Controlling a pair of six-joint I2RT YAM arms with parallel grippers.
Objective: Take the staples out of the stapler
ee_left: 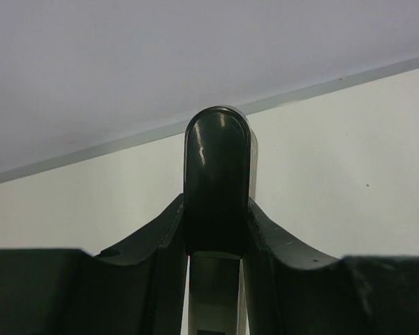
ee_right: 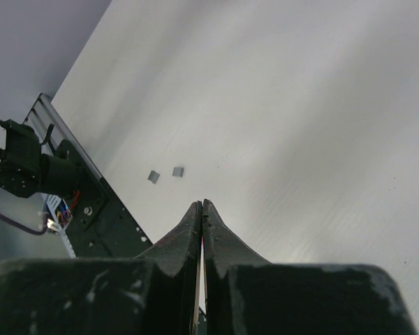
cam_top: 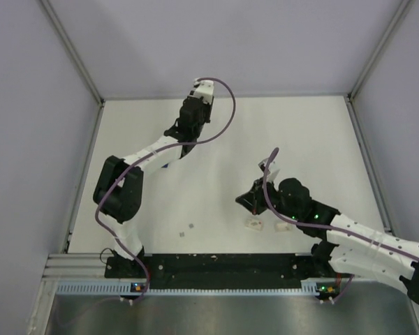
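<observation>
Holding the stapler (ee_left: pixel 217 160) at the far side of the worktop (cam_top: pixel 300 139), the left gripper (cam_top: pixel 190 120) has its fingers (ee_left: pixel 160 244) clamped on the dark body, probably to steady it for unloading. The magazine is hidden, so its contents cannot be told. Two grey patches lie near the front edge. Right gripper (ee_right: pixel 202 209): fingers (ee_right: pixel 223 241) pressed together, nothing visibly between them

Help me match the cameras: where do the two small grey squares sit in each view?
Top external: grey squares lower centre-left, just above the black base rail.
Left wrist: not in view.
Right wrist: slightly left of centre.
Shared landmark: that rail, lower left in right wrist.
</observation>
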